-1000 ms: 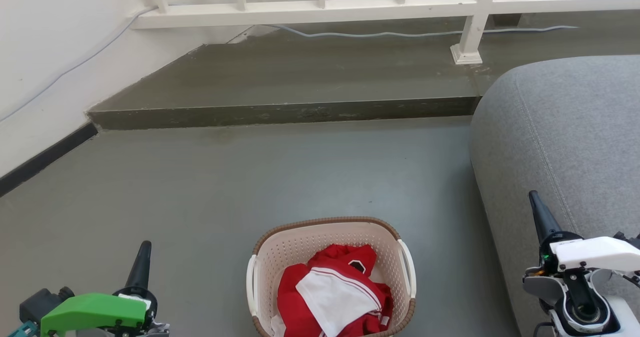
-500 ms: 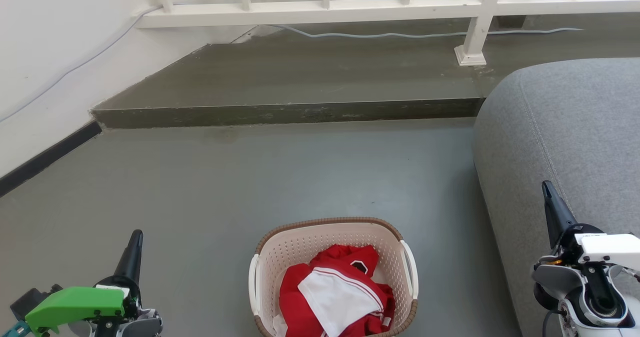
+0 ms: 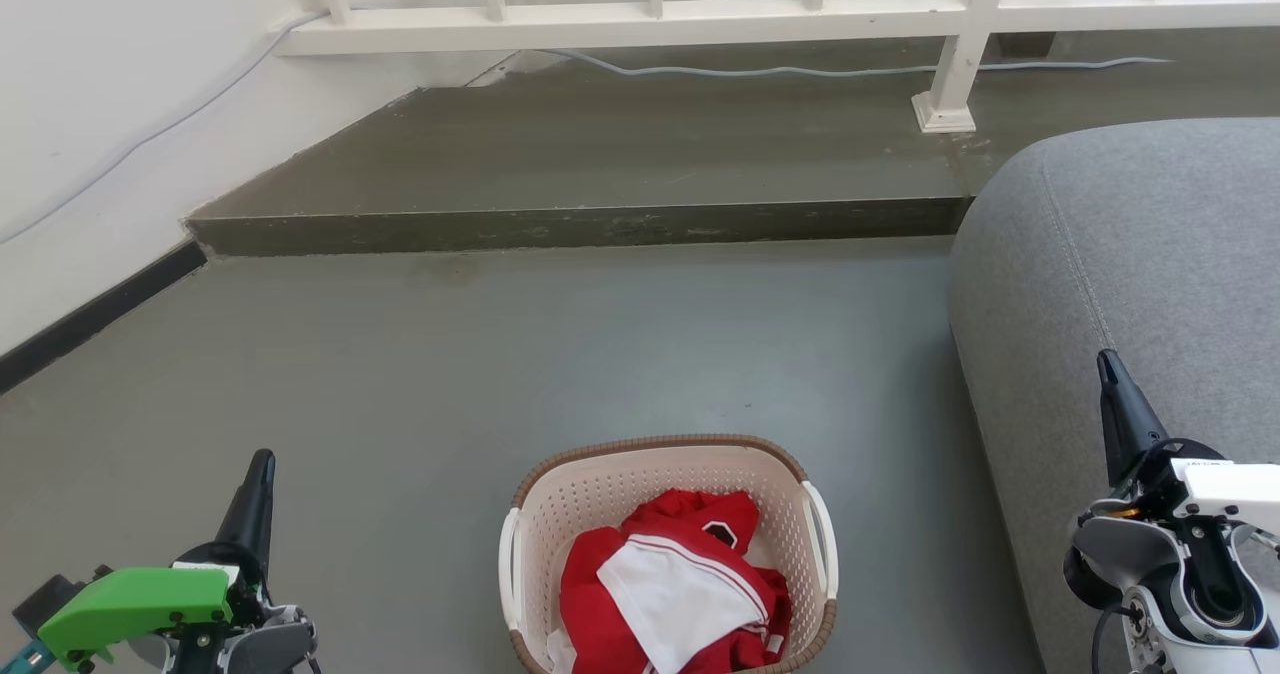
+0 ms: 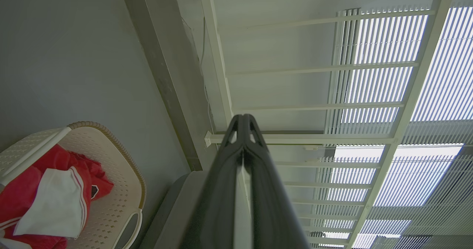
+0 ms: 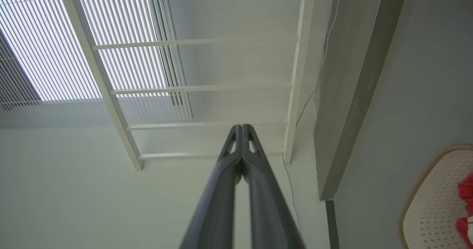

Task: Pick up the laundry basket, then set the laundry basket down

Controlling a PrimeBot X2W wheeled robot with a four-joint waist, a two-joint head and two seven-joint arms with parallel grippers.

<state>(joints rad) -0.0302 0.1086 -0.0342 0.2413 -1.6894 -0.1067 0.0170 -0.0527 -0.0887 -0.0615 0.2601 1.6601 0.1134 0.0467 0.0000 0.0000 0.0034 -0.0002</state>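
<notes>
Grey floor [image 3: 600, 354] — left fingers [image 4: 225, 190], right fingers [image 5: 223, 197] pressed together, empty.

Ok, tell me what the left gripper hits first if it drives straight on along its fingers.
Nothing near. The left gripper, fingers shut, points clear of the laundry basket, toward the white railing; that or the wall behind it would probably come first, though depth is unclear.

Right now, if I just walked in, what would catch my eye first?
A cream laundry basket sits on the grey floor at the head view's bottom centre, holding a bright red and white garment. The left gripper and right gripper flank it, both shut and clear of it; a grey sofa bulks at the right.
</notes>
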